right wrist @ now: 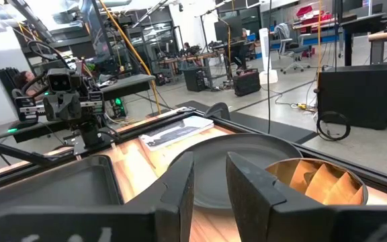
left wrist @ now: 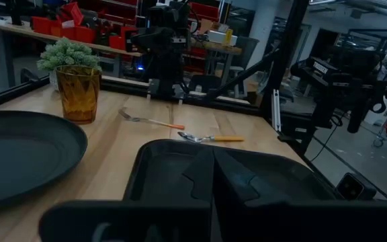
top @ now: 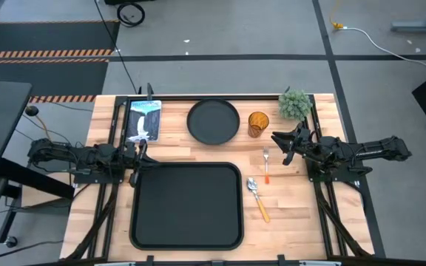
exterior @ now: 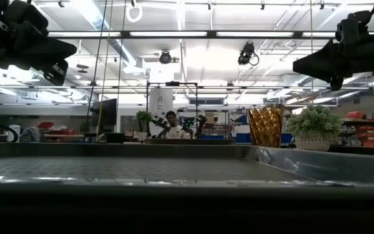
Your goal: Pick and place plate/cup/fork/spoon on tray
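Right gripper (top: 278, 140), fingers apart and empty, poised beside the cup (top: 258, 123) standing on the surface behind the empty tray (top: 186, 236); a misjudged approach could tip the cup.

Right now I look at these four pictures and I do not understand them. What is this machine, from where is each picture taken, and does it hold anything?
It is a robot with two dark arms at a wooden table. One camera looks from above, one from table height, one sits on each wrist. The left gripper is shut and holds nothing. The right gripper stands partly open near the cup and holds nothing. The plate, fork and spoon lie beside the empty tray; a small plant and a leaflet are there too.
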`<state>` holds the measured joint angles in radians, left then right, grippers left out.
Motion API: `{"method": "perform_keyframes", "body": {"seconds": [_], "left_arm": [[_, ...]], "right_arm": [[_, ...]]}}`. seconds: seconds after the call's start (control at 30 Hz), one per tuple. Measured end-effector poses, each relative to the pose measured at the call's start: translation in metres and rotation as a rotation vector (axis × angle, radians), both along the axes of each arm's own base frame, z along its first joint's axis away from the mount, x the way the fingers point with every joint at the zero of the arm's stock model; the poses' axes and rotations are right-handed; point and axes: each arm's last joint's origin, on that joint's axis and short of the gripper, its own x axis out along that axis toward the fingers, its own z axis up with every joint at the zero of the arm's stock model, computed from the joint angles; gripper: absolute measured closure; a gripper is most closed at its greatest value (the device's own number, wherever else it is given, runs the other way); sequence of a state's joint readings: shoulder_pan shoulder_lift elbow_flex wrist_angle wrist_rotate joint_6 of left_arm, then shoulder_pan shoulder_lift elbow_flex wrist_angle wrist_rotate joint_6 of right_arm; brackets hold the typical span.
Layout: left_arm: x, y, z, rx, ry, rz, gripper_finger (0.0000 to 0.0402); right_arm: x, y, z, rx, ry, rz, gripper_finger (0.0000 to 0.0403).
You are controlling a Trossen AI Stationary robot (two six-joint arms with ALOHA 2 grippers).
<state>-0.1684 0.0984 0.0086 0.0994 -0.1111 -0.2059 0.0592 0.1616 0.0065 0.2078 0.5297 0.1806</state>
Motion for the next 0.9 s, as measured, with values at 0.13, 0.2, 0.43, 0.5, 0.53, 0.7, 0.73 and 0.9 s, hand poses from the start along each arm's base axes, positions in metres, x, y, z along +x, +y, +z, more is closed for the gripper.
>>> {"method": "perform_keyframes", "body": {"seconds": [0.13,0.2,0.43,0.5,0.53,0.7,0.73,0.9], "left_arm": [[0.0,0.0,0.0,-0.001,0.0,0.0,0.0395],[0.0,0.0,0.002,-0.015,-0.023,0.001,0.0395],[-0.004,0.007,0.027,-0.004,-0.268,0.226,0.0395],[-0.005,0.009,0.033,0.015,-0.327,0.285,0.0395],[-0.005,0.009,0.037,0.022,-0.362,0.307,0.0395],[-0.001,0.011,0.049,0.108,-0.472,0.384,0.0395],[0.001,0.012,0.05,0.127,-0.484,0.404,0.0395],[0.017,0.021,0.048,0.184,-0.439,0.495,0.0395]], "right_arm": [[0.0,0.0,0.0,0.0,-0.001,0.0,0.031],[0.0,0.0,0.0,0.0,-0.001,0.0,0.031],[0.0,0.0,0.0,0.0,0.0,0.0,0.031],[0.0,0.0,0.0,0.0,0.0,0.0,0.031],[0.0,0.0,0.0,0.0,0.0,0.0,0.031],[0.0,0.0,0.0,0.0,0.0,0.0,0.031],[0.0,0.0,0.0,0.0,-0.001,0.0,0.031],[0.0,0.0,0.0,0.0,-0.001,0.0,0.031]]}}
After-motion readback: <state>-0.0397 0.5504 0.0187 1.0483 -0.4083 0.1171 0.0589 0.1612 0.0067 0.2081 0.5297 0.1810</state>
